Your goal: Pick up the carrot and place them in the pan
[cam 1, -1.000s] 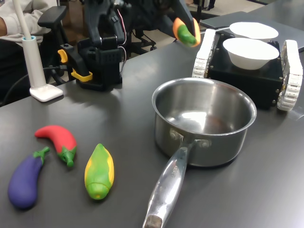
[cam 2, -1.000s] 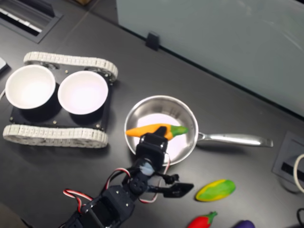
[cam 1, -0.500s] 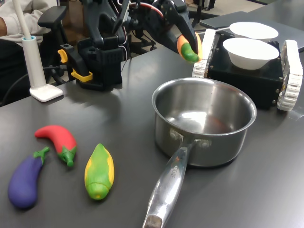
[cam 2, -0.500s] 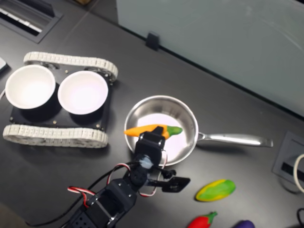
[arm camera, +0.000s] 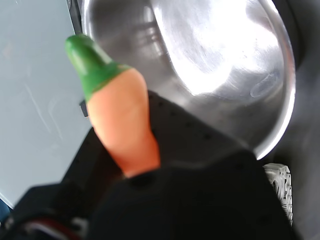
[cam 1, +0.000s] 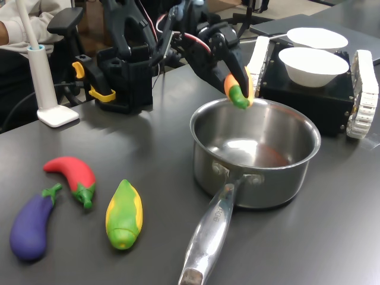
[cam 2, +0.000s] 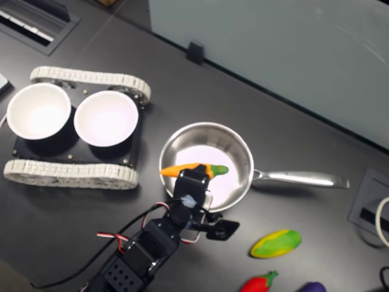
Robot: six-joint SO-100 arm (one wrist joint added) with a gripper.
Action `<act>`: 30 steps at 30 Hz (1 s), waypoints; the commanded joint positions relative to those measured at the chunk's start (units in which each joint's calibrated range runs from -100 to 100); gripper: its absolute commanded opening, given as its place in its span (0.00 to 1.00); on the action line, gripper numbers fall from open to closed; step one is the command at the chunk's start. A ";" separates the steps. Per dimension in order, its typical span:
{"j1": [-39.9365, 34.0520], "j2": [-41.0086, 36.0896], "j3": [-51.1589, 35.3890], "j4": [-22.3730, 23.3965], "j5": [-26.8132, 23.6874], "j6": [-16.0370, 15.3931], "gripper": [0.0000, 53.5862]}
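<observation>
Carrot [cam 1: 237,90] in claw [cam 1: 233,83] over pan [cam 1: 255,148] rim.

I have lowered my gripper [cam 1: 236,89] with the carrot [cam 1: 236,91] clamped in it; its green tip now dips just over the pan [cam 1: 255,154] rim below me.

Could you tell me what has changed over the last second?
The pincer, still shut on the carrot, has come down from well above the table to just over the pan rim, green end lowest. The pan, bowls, chili, corn and eggplant have not moved.
</observation>
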 commanded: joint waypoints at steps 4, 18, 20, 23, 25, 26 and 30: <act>-2.30 -1.23 -0.27 -4.56 -1.17 1.40 0.00; -0.92 -1.57 5.18 -6.86 -0.98 1.40 0.26; -0.46 -1.57 5.81 -6.95 -0.78 1.40 0.30; 0.11 -2.24 6.63 -6.86 -1.47 1.31 0.40; 0.23 -3.00 7.18 -6.86 -1.81 1.31 0.47; 0.34 -3.34 7.27 -6.86 -2.10 1.31 0.50; 0.57 -4.10 7.18 -6.78 -2.10 1.31 0.59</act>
